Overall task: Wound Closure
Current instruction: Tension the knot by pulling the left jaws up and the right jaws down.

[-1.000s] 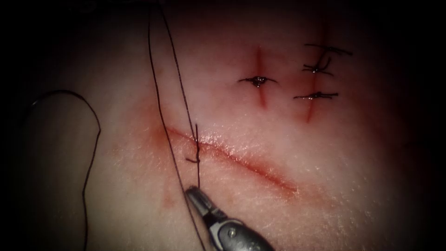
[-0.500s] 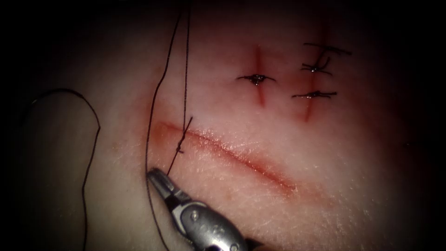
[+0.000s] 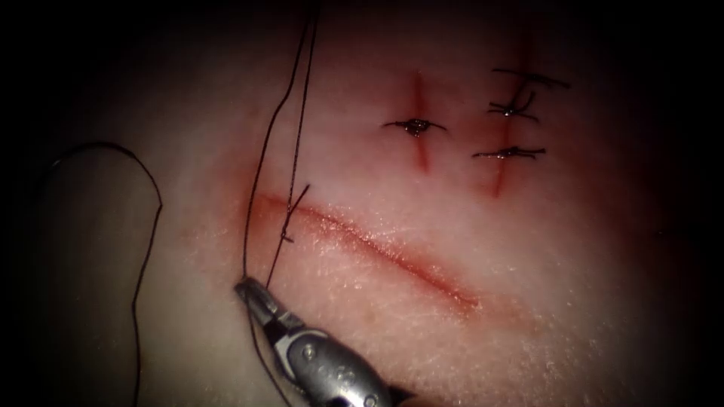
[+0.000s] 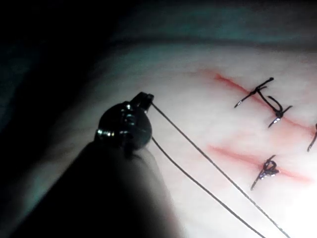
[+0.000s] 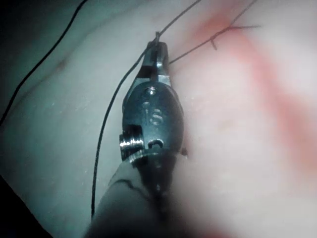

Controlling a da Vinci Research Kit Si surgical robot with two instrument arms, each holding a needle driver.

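The long cut (image 3: 392, 260) runs slantwise across the tissue (image 3: 573, 256). At its left end sits a knot (image 3: 289, 226) of dark thread (image 3: 298, 113). From the knot a short strand leads down to my right tool (image 3: 249, 290), which comes in from below and is shut on the thread just left of the cut. The right wrist view has those jaws (image 5: 157, 42) pinched on the strand. One strand rises from the knot toward the top edge, another past the tip of my right tool. In the left wrist view my left tool (image 4: 147, 98) is shut on the thread (image 4: 208, 161), held taut above the tissue.
Two short cuts at the upper right carry finished stitches (image 3: 413, 126) (image 3: 513, 153) (image 3: 516, 109) with cut ends. A slack loop of thread (image 3: 151, 196) lies over the tissue's left edge. Red fluid tints the skin around the long cut.
My right tool has moved left and slightly up with the thread end. The knot has shifted left and tilted, and the two upper strands have swung right and drawn closer together.
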